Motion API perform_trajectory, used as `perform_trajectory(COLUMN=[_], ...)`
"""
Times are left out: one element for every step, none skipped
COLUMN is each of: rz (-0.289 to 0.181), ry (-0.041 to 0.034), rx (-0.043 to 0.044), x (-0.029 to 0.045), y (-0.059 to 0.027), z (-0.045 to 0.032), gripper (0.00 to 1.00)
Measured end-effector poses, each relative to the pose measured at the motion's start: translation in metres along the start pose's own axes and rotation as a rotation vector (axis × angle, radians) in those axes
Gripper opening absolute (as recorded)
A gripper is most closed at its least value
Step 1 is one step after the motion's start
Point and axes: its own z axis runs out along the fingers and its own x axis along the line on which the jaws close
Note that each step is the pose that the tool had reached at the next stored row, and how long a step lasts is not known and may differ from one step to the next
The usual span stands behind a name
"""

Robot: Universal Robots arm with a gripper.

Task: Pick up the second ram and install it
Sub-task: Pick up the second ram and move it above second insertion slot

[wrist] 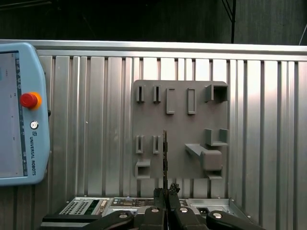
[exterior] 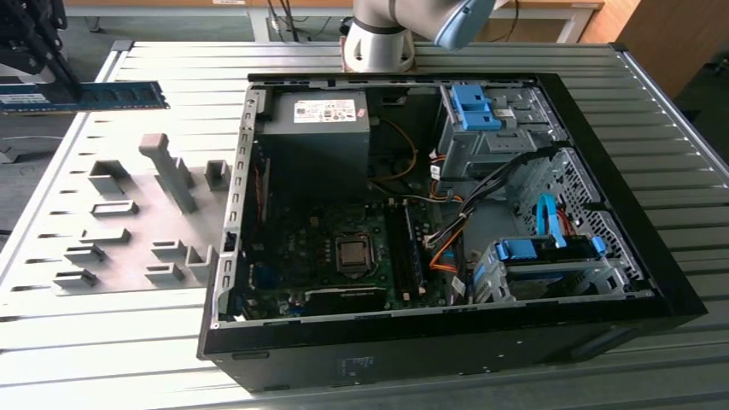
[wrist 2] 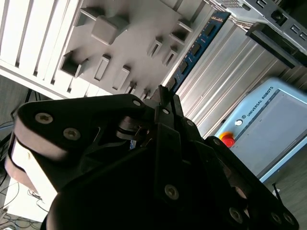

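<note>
Gripper (wrist: 166, 192) clamped on ram (exterior: 91, 96), well clear of case (exterior: 638, 256). Case is open and holds motherboard (exterior: 330, 256). Another stick (exterior: 407, 248) looks seated there, hard to tell.

Desk (exterior: 638, 111): ribbed bare-metal top, unevenly lit, with soft shadows. Beyond its far edge in the exterior view lie grey floor (exterior: 171, 26) and, at the exterior view's right, a wooden cabinet (exterior: 680, 34). In the first wrist view, the room past the desk edge is dark.

One ram (exterior: 102, 95), one open computer case (exterior: 456, 359), one fixture plate (wrist: 180, 127), one teach pendant (wrist: 24, 115)
</note>
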Motion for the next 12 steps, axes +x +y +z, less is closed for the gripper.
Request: perform_trajectory(rz=[0.0,0.0,0.0,0.0,0.0,0.0,0.0,0.0,0.0,0.0,0.0,0.0], ry=[0.0001,0.0,0.0,0.0,0.0001,0.0001,0.0001,0.0,0.0001,0.0001,0.0001,0.0], rx=[-0.0001,-0.0001,0.0,0.0,0.0,-0.0001,0.0,0.0,0.0,0.0,-0.0001,0.0], x=[0.0,0.0,0.0,0.0,0.0,0.0,0.0,0.0,0.0,0.0,0.0,0.0], y=[-0.0009,-0.0018,-0.0027,-0.0036,-0.0045,-0.0054,-0.0063,-0.0071,-0.0079,-0.0087,-0.0102,-0.0108], z=[-0.0001,0.0,0.0,0.0,0.0,-0.0001,-0.0001,0.0,-0.0001,-0.0001,-0.0001,0.0], gripper=[0.14,0.14,0.14,0.14,0.14,0.14,0.14,0.14,0.14,0.14,0.14,0.14])
